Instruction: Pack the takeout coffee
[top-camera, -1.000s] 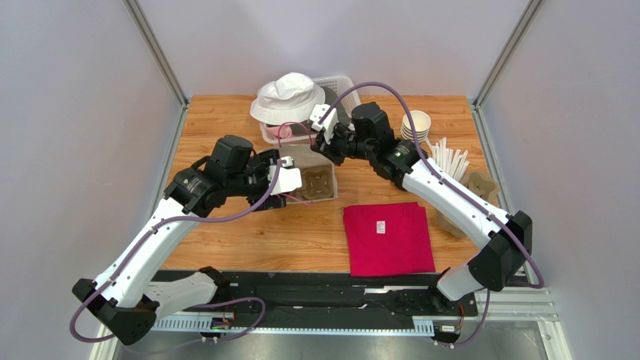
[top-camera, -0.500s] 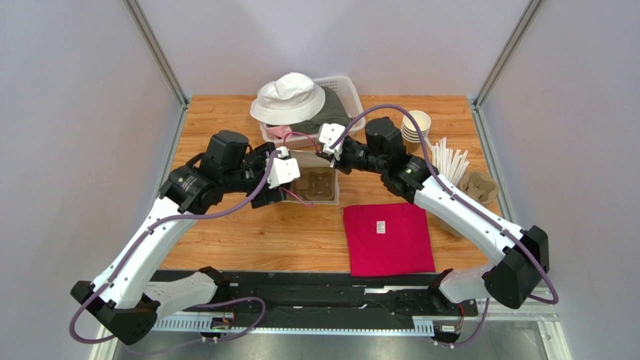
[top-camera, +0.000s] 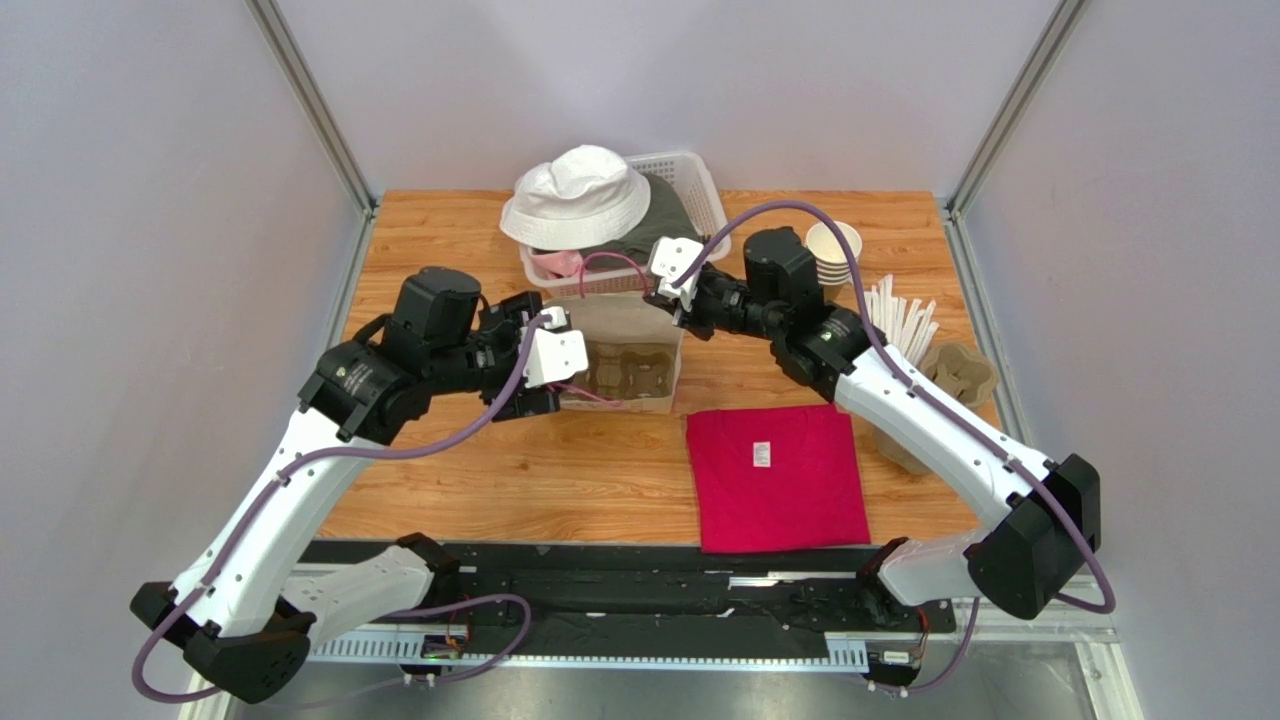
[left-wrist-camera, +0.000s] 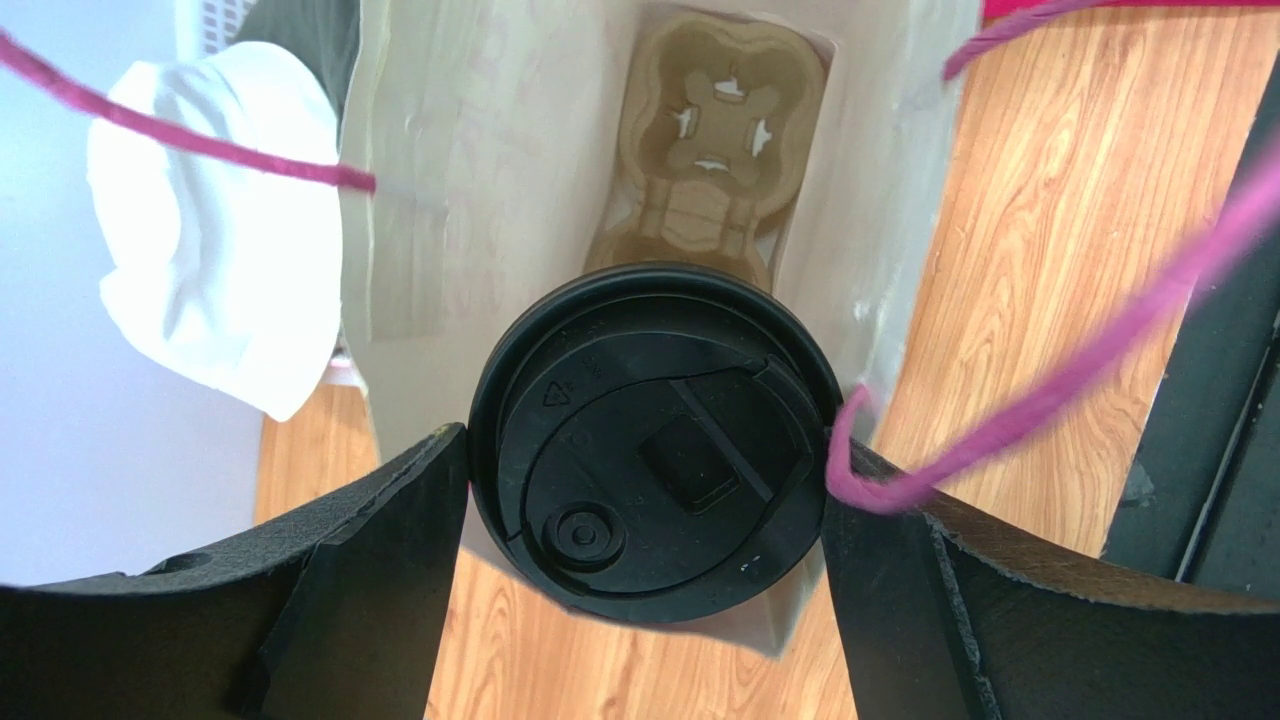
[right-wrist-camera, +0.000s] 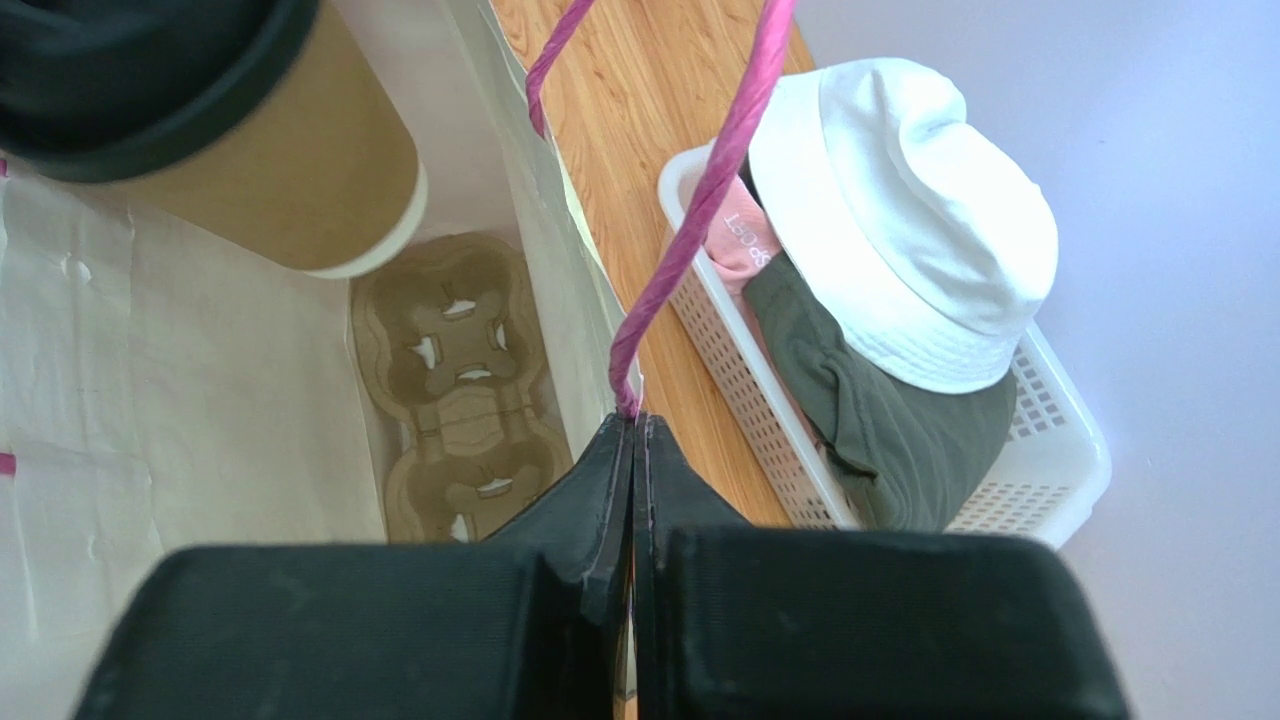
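Rig inventory, as I see it from my console:
- 2 arms, left arm (top-camera: 271, 507) and right arm (top-camera: 917, 428): white shell links, black rounded joint housings, black bases.
- 1 purple cable (top-camera: 774, 206) per arm, running up to the back of the claw.
- 1 white camera block (top-camera: 559, 354) just behind each claw.
- left gripper (left-wrist-camera: 646, 465) and right gripper (right-wrist-camera: 631, 435): 2 matte black wedge-shaped fingers (left-wrist-camera: 376, 563) each.

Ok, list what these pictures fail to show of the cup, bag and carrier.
- Left wrist view: the round black plastic lid hides the wall of the tan paper cup and part of the brown pulp cup carrier inside the pale paper bag.
- Right wrist view: the top-left corner cuts off the lid; the shut right tool covers the carrier's near end.
- Top view: the left arm's white wrist housing covers the cup.
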